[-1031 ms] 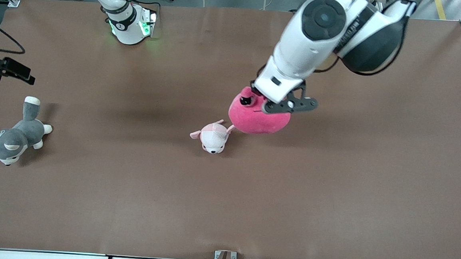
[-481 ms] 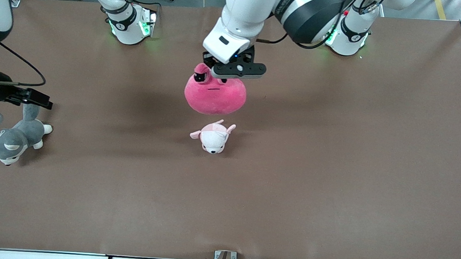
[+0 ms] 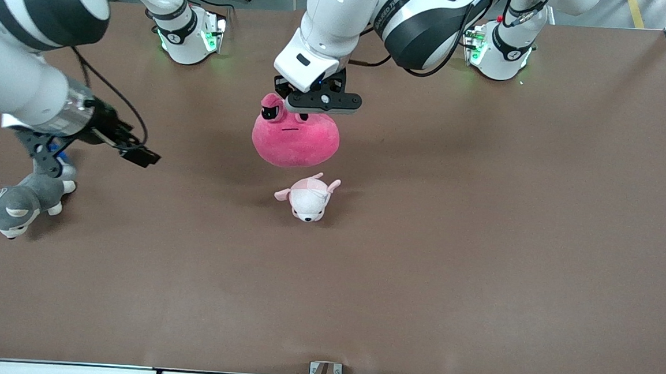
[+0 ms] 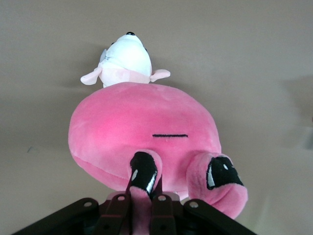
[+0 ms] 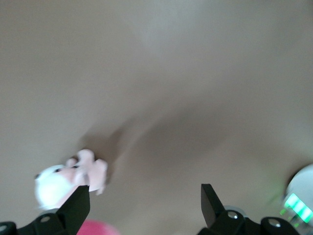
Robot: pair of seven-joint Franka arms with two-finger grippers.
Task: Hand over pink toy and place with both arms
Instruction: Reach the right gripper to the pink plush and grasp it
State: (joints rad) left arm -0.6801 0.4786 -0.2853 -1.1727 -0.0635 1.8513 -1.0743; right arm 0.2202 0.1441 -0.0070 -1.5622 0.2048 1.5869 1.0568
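Note:
The pink toy (image 3: pixel 295 135) hangs in the air over the table's middle, above the table just farther from the front camera than the small white and pale-pink plush (image 3: pixel 308 197). My left gripper (image 3: pixel 315 101) is shut on a nub at the toy's top beside its eye. In the left wrist view the toy (image 4: pixel 142 122) fills the middle and the gripper (image 4: pixel 144 196) pinches pink plush. My right gripper (image 3: pixel 45 161) is open and empty over the husky's tail. The right wrist view shows its gripper (image 5: pixel 144 193) spread wide, with a sliver of the pink toy (image 5: pixel 95 229).
A grey and white husky plush (image 3: pixel 14 205) lies at the right arm's end of the table. The small plush also shows in the left wrist view (image 4: pixel 126 58) and the right wrist view (image 5: pixel 68 178). The brown table (image 3: pixel 479 248) is bare toward the front camera.
My left arm has carried the pink toy from beside the small plush toward the right arm's end. My right arm has swung in over the husky.

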